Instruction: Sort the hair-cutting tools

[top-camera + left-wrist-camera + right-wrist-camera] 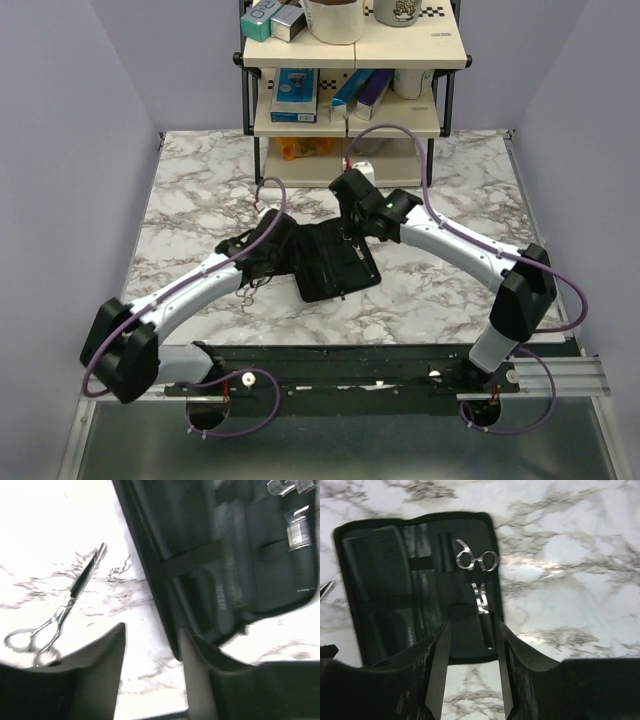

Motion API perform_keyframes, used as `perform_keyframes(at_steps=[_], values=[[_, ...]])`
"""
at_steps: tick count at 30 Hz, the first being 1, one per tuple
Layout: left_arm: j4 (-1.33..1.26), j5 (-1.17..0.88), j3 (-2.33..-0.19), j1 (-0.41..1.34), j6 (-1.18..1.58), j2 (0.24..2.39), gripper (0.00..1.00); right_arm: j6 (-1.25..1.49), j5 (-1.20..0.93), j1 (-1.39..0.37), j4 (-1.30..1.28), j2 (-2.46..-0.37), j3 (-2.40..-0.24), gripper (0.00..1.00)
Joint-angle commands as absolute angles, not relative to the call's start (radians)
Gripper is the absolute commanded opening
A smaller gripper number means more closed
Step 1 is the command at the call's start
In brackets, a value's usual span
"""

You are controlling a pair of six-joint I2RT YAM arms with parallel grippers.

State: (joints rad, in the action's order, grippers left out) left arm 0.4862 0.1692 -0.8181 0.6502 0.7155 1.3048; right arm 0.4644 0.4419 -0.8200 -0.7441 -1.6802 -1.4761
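Note:
A black pouch lies open mid-table. In the right wrist view the pouch holds a wide toothed black comb and silver scissors under straps. A second pair of silver scissors lies on the marble left of the pouch, also seen from above as scissors. My left gripper stands open and empty beside the pouch's left edge, the scissors to its left. My right gripper is open and empty over the pouch's far edge. From above, left gripper, right gripper.
A shelf rack stands at the back of the marble table, carrying blue and purple boxes and a white container. Something orange sits on its bottom shelf. Grey walls close in both sides.

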Motion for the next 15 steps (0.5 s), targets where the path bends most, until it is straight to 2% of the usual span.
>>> perform_keyframes(at_steps=[1,6,10,15], values=[[0.711,0.291,-0.916,0.652,0.695,1.097,0.63,0.587,0.408,-0.917,-0.77,-1.782,-1.549,0.5],[0.86,0.359,-0.924,0.64,0.715,0.89,0.72,0.733,0.416,-1.026,-0.856,-1.925,-1.757,0.52],[0.929,0.4,-0.899,0.637,0.759,0.663,0.75,0.813,0.348,-1.063,-0.778,-1.965,-1.784,0.55],[0.999,0.41,-0.891,0.634,0.765,0.516,0.77,0.888,0.305,-1.109,-0.745,-2.066,-1.874,0.57]])
